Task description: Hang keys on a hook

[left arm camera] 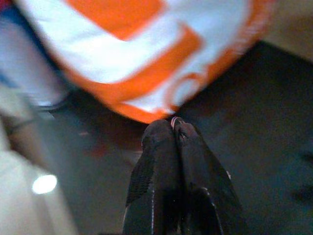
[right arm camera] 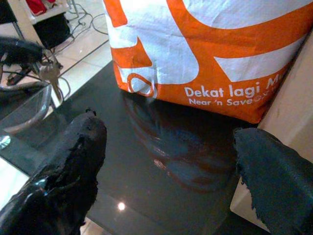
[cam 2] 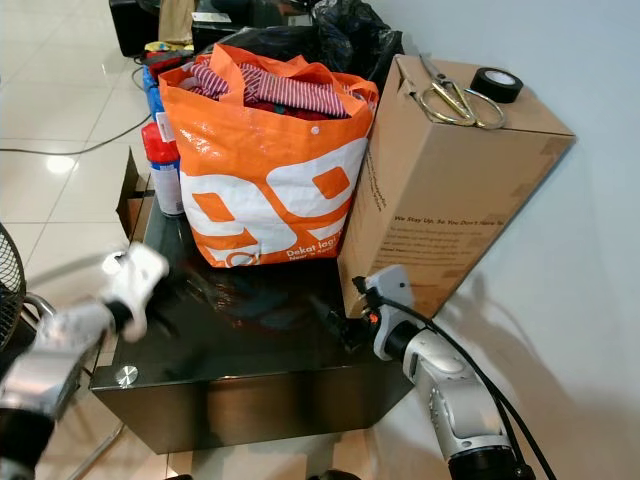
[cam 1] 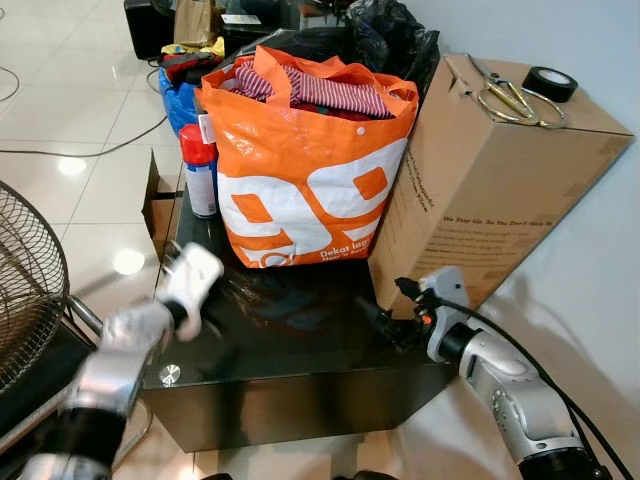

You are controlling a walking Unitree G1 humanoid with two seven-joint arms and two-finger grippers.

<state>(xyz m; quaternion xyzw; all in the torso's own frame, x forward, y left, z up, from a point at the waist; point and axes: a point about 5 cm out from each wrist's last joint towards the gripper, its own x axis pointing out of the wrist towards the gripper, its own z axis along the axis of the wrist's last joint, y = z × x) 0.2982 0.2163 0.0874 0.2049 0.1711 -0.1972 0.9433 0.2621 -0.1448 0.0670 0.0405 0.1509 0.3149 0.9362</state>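
At the far left stands a wire fan [cam 1: 25,270], beside the dark glass table [cam 1: 290,340]. The left gripper [left arm camera: 173,128] is over the near left part of this table, and the head views show it blurred. In the left wrist view its two black fingers [left arm camera: 156,161] are pressed together, and a small pale metal ring shows at their tips. In the right wrist view the keys [right arm camera: 53,73] hang down from these same fingers, so the left gripper is clenched on the keys, above the left edge of the table.

Further right, a red spray can [cam 1: 198,170] stands at the far left of the table, just beside the orange bag [cam 1: 310,170], which is full of striped cloth. To the right of the bag is a cardboard box [cam 1: 490,190] with scissors [cam 1: 505,97] and a roll of black tape [cam 1: 550,83] on its top.

The right gripper [right arm camera: 171,161] is at the near right of the table, close to the box, with its fingers wide apart and nothing between them.

The step in hand seems to be carrying: the keys are picked up but not yet hung. No hook can be made out in these pictures. The next move probably calls for turning or walking to find the hook, while the grip on the ring remains firm so the keys do not slip.
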